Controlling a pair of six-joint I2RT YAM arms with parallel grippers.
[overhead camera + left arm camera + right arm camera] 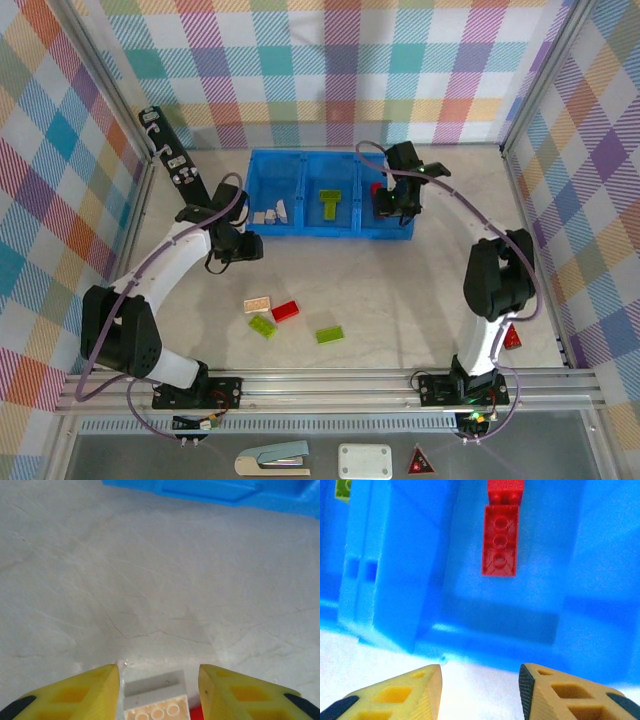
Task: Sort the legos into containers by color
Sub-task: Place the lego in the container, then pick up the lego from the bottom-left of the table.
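partly done: blue tray (300, 154) holds white, green, red legos (329, 203) by compartment, four left on the desk (400, 290): cream brick (257, 304), red brick (285, 311), two green bricks (329, 335); left fingers (85, 690) part open and empty with the cream brick on the desk below, right fingers (405, 692) part open and empty over the red compartment (530, 555).

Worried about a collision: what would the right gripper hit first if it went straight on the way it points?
Most likely the near wall of the blue tray, just ahead of the right gripper; the red brick lies farther in. Depth is unclear.
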